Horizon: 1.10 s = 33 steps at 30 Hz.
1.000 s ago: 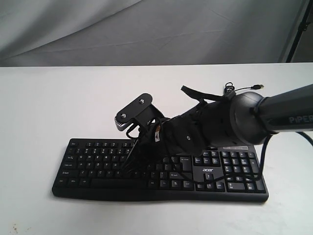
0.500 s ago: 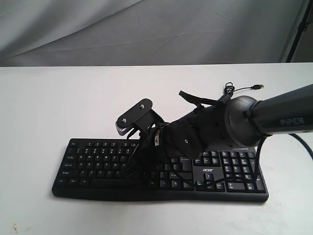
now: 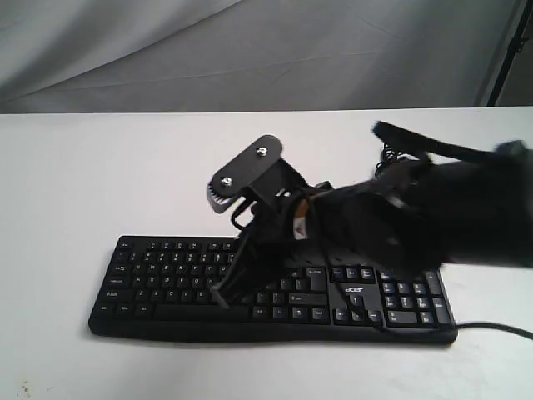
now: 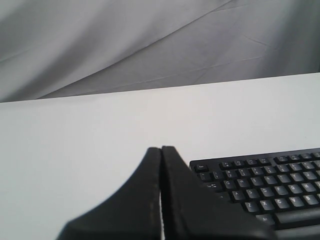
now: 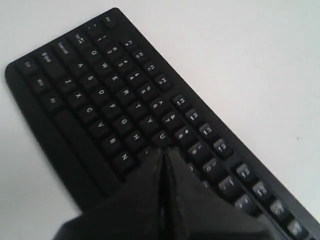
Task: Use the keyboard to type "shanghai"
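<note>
The black keyboard [image 3: 162, 271] lies across the white table, its number pad and "acer" logo on the right. My right gripper [image 3: 221, 297] reaches in from the right, shut and empty. Its tips point down at the letter keys in the middle of the board. In the right wrist view that gripper [image 5: 164, 150] sits just past the U and H keys on the keyboard [image 5: 100, 100]; it does not touch a key. My left gripper [image 4: 161, 148] is shut and empty, off the Esc corner of the keyboard [image 4: 260, 175]. It does not show in the exterior view.
The right arm [image 3: 433, 221] is motion-blurred and hides the keyboard's middle right. A black cable [image 3: 500, 332] runs over the table at the front right. White table [image 3: 92, 175] spreads on all sides, with a grey cloth backdrop [image 3: 250, 50] behind.
The right arm has swung and now blurs; its wrist camera has risen and shifted right. The gripper tips have risen clear of the keyboard.
</note>
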Available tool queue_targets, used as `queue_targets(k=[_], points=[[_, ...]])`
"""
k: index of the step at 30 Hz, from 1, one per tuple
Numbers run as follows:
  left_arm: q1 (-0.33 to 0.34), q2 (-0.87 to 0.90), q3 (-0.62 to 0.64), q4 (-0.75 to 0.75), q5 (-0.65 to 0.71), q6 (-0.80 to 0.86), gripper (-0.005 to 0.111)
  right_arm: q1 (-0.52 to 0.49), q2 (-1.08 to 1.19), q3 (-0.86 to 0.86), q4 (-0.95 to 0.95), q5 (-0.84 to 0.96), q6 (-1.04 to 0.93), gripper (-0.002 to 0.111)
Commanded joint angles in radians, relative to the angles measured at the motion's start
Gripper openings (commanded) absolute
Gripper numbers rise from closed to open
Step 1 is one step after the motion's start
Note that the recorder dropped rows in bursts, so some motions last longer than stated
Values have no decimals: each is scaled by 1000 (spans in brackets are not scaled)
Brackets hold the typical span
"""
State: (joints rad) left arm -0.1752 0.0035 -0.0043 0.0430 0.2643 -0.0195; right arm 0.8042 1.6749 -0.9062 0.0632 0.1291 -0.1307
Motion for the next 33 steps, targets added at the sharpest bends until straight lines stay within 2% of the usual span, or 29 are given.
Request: queue_targets(k=[1,5,8,16,21,23,31,33], points=[[-4,-3,4,1,-3,-3,0,13,-232,213,7,-66,31,0],[-4,-3,4,1,-3,-3,0,14,-414,359,78,-23,31,0],[-4,-3,4,1,-3,-3,0,14,-519,457,78,-74,31,0],[-4,-3,4,1,-3,-3,0,26,-630,523,76,-53,31,0],[-4,-3,4,1,-3,-3,0,14,-793,549,76,-45,31,0],[-4,-3,4,1,-3,-3,0,-22,-889,592,76,-68,31,0],[-4,-3,4,1,-3,-3,0,-314,-1322,739,76,-48,-6,0],[-4,-3,4,1,-3,-3,0,-339,-1395,761,70,-48,-6,0]])
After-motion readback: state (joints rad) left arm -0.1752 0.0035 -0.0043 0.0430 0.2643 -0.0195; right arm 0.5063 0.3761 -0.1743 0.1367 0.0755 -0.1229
